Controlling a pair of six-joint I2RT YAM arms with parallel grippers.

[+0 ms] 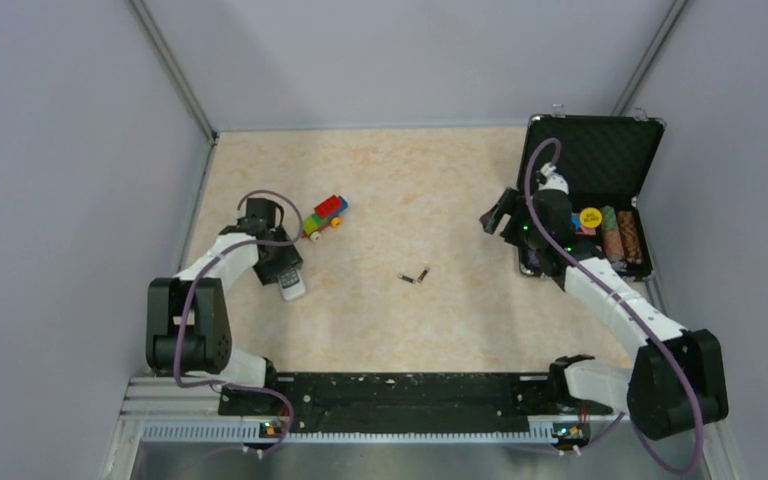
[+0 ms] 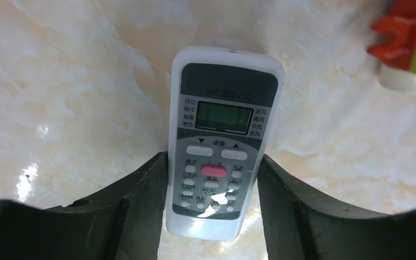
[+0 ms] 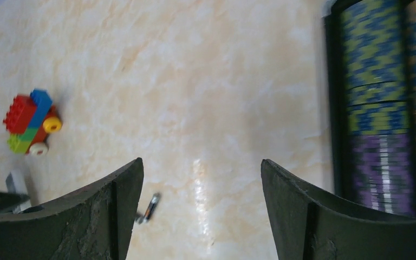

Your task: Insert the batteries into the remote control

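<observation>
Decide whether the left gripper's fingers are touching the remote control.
Touching. In the left wrist view, both fingers of the left gripper sit flush against the long sides of the remote control, no tabletop showing between.

Toy train (image 2: 392, 51) cut by frame edge, case chips (image 3: 376, 108) blurred, batteries (image 1: 415, 277) tiny.
</observation>
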